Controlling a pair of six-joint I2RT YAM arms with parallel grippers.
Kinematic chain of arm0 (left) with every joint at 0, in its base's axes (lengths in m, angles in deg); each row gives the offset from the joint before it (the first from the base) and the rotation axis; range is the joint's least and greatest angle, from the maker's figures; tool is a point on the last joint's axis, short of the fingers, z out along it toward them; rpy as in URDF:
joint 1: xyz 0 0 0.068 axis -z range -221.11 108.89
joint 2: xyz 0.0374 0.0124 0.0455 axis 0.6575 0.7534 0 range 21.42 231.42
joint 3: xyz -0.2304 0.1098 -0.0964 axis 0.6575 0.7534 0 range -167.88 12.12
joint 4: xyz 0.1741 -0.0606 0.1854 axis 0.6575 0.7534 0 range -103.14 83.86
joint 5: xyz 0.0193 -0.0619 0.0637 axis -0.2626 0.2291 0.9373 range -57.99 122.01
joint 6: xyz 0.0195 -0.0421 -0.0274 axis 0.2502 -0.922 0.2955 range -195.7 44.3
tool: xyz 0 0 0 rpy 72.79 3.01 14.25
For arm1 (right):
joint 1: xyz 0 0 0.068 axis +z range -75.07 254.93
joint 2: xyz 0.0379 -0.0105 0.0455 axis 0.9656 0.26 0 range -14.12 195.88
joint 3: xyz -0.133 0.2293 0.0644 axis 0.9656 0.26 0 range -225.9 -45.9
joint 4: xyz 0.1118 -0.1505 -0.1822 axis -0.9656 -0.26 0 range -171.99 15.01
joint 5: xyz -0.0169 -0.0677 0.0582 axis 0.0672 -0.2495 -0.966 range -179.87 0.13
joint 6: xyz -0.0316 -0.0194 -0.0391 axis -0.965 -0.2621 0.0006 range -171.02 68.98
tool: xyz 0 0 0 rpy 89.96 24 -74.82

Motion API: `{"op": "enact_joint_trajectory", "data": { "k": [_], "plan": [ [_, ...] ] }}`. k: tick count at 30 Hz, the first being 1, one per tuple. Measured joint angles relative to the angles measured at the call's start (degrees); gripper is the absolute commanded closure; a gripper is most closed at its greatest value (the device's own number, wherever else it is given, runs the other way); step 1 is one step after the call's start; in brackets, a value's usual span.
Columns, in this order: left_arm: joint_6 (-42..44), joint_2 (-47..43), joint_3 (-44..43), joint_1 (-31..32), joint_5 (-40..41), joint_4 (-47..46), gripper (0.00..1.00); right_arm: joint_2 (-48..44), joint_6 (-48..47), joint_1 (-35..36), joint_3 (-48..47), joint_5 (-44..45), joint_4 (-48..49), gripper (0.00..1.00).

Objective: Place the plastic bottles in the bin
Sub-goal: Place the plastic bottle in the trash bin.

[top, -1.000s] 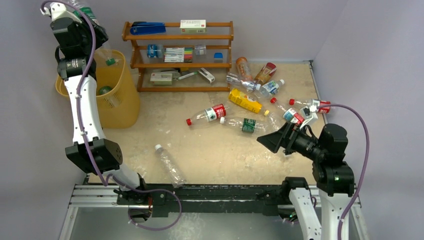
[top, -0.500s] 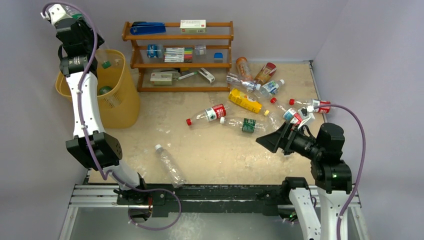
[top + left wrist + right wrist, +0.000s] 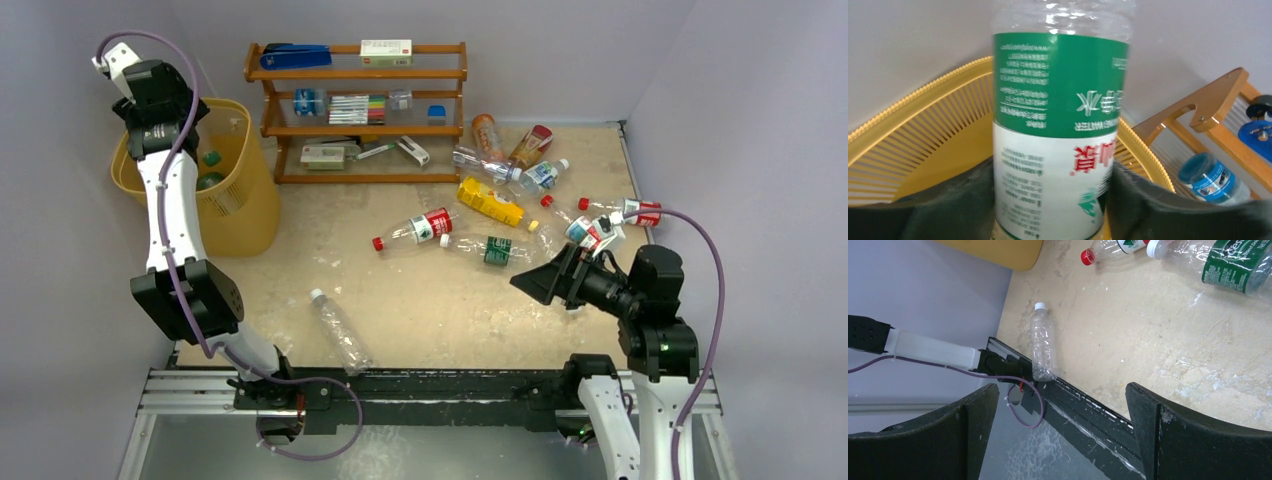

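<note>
The left gripper had dipped lower over the bin, opening to release a green-labelled bottle — the right gripper, spread wide, barely shifted.

The right hand, spread wide, frames a clear bottle lying flat.

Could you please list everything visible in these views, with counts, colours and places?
bin: one, yellow, back left of table.
bottle being released: one, clear with green-and-white label, over the bin.
binned bottles: count unclear, green caps showing, inside bin.
loose bottles: about eleven, mostly clear, also yellow, orange and red, table centre and right.
shelf rack: one, brown wood, back, right of bin.
stationery: several, mixed colours, on rack.
table: one, beige.
left gripper: black, opening to release bottle.
right gripper: black, open, above table's right front.
</note>
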Motion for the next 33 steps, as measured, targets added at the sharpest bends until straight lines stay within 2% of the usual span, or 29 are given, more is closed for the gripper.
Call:
{"op": "enact_joint_trajectory", "data": {
  "k": [5,10,15,19,22,27,33],
  "plan": [
    [-0.1,0.0,-0.4,-0.2,1.1,1.8,0.22,0.0,0.3,0.0,1.1,-0.7,0.3,0.00],
    [-0.3,-0.2,-4.5,-0.2,0.4,5.5,0.20,0.0,0.5,0.0,1.4,-0.8,0.7,0.00],
    [-2.1,-3.3,-8.6,-0.2,-4.4,9.5,0.19,0.0,0.8,0.0,1.4,-0.9,1.6,0.00],
    [-4.5,-9.1,-8.2,-0.2,-10.1,12.0,0.18,-0.1,0.7,0.0,3.0,-1.0,2.5,0.00],
    [-6.6,-15.9,-2.4,-0.2,-14.2,12.2,0.17,-0.1,0.4,0.0,5.6,-1.1,3.0,0.00],
    [-10.9,-27.5,12.8,0.6,-17.7,12.4,0.16,-1.0,0.1,0.0,8.2,-1.3,3.0,0.00],
    [-15.5,-30.2,25.3,4.8,-18.0,14.2,0.15,-5.1,0.0,0.0,9.8,-1.3,3.0,0.00]
  ]
}}
